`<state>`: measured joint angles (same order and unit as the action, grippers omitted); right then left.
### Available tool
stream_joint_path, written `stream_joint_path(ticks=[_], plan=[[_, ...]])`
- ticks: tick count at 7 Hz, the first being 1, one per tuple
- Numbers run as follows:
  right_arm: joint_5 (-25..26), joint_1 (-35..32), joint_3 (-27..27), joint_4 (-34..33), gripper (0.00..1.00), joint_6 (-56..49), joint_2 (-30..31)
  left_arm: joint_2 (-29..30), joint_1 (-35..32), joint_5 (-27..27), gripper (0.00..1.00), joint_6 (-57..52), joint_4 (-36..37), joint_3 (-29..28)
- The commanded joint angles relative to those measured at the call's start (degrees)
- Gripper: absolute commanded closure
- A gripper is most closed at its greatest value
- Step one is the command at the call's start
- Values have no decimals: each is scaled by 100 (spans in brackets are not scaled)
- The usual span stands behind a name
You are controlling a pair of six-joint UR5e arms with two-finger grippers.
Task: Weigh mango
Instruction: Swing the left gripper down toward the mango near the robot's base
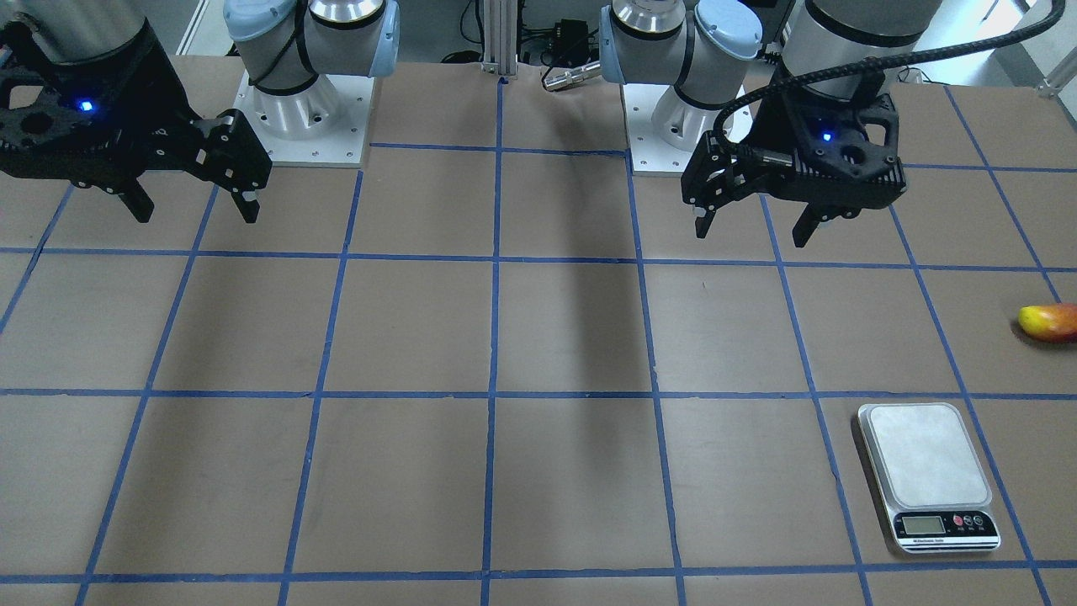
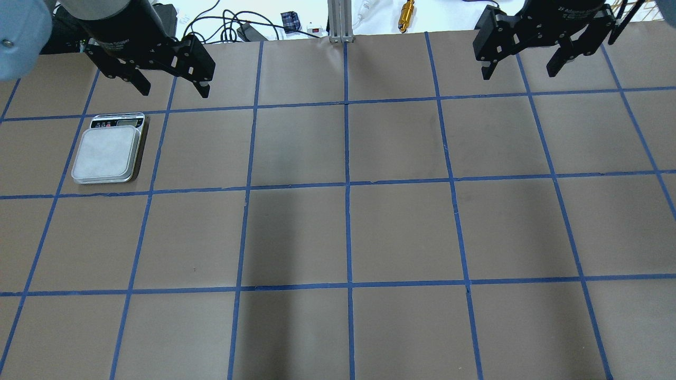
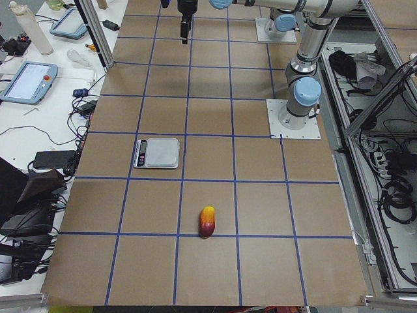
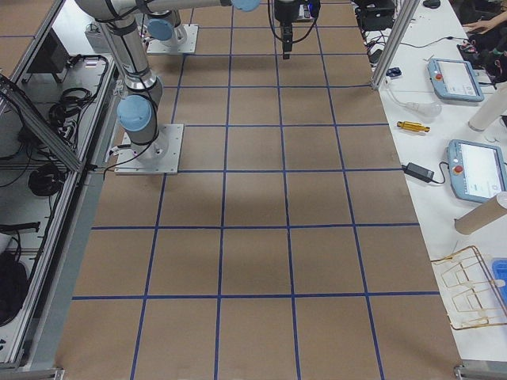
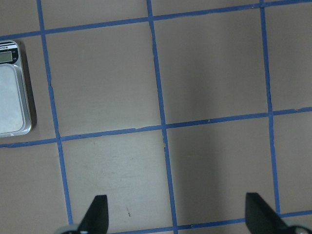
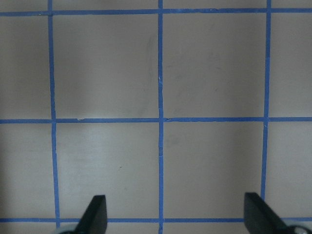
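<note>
The mango (image 1: 1050,321), yellow at one end and red-orange at the other, lies on the brown table at the robot's far left, cut by the front view's edge. It shows whole in the exterior left view (image 3: 207,222). It is out of the overhead view. The silver scale (image 1: 925,471) stands nearby with a bare platform and also shows in the overhead view (image 2: 108,153). My left gripper (image 1: 753,223) is open and empty, hanging above the table apart from both. My right gripper (image 1: 198,210) is open and empty over the table's other half.
Blue tape lines divide the brown table (image 2: 348,232) into squares. The arm bases (image 1: 303,118) stand on white plates at the robot's edge. Cables and a brass part (image 2: 406,10) lie beyond the far edge. The scale's edge (image 5: 12,92) shows in the left wrist view.
</note>
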<state>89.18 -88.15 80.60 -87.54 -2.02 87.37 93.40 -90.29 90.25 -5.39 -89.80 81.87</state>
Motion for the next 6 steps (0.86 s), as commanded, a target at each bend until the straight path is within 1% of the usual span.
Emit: stream_joint_path(ticks=[1,3,4,5,6], plan=[[-6,0,0,0,0,0,0,-14,2,10,0,-6,-11,47],[3,0,0,0,0,0,0,-76,46,10,0,-111,-29,65],[3,9,0,0,0,0,0,-111,159,10,0,-433,-55,83],[3,9,0,0,0,0,0,-155,369,10,0,-759,-168,57],[3,0,0,0,0,0,0,-216,737,10,0,-1414,-405,13]])
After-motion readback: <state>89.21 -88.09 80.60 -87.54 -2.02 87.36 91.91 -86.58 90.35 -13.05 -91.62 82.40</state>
